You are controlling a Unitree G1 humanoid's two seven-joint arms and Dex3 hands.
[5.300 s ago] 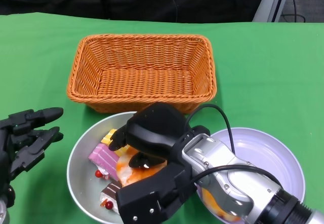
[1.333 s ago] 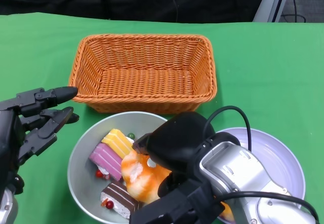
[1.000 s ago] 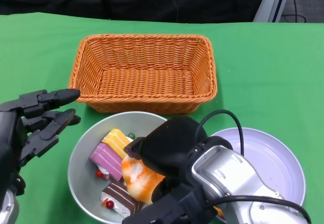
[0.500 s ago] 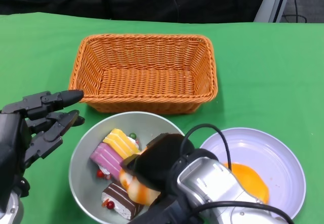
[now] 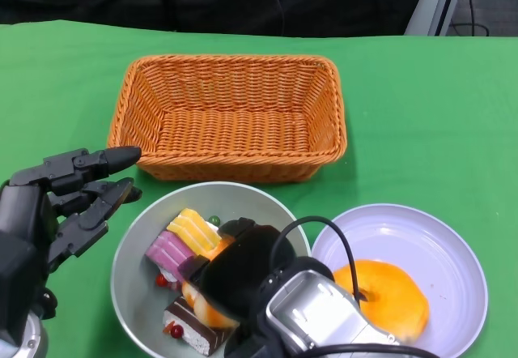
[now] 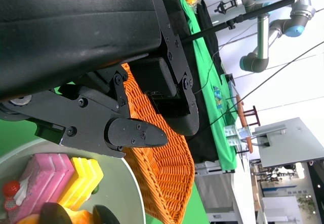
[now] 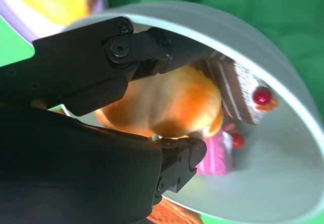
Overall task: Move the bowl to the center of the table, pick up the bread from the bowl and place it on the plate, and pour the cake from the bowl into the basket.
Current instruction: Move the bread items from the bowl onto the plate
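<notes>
The grey bowl [image 5: 129, 245] sits near the table's front, just before the basket [image 5: 229, 115]. It holds a yellow cake [image 5: 193, 232], a pink cake [image 5: 166, 253], a chocolate cake [image 5: 190, 330] and an orange bread [image 5: 201, 308]. My right hand [image 5: 243, 269] reaches into the bowl and holds its fingers open around this bread [image 7: 172, 105]. A second orange bread [image 5: 384, 297] lies on the lilac plate [image 5: 437, 228] to the bowl's right. My left hand [image 5: 73, 192] hovers open beside the bowl's left rim, fingers spread and apart from it.
The wicker basket has nothing in it and stands across the middle of the green cloth. Bowl and plate nearly touch. Beyond the table, the left wrist view shows robot arms [image 6: 268, 26] and a stand.
My right hand has opened wide and shifted a little over the bowl, uncovering the bread on the plate. The left hand has edged closer to the bowl.
</notes>
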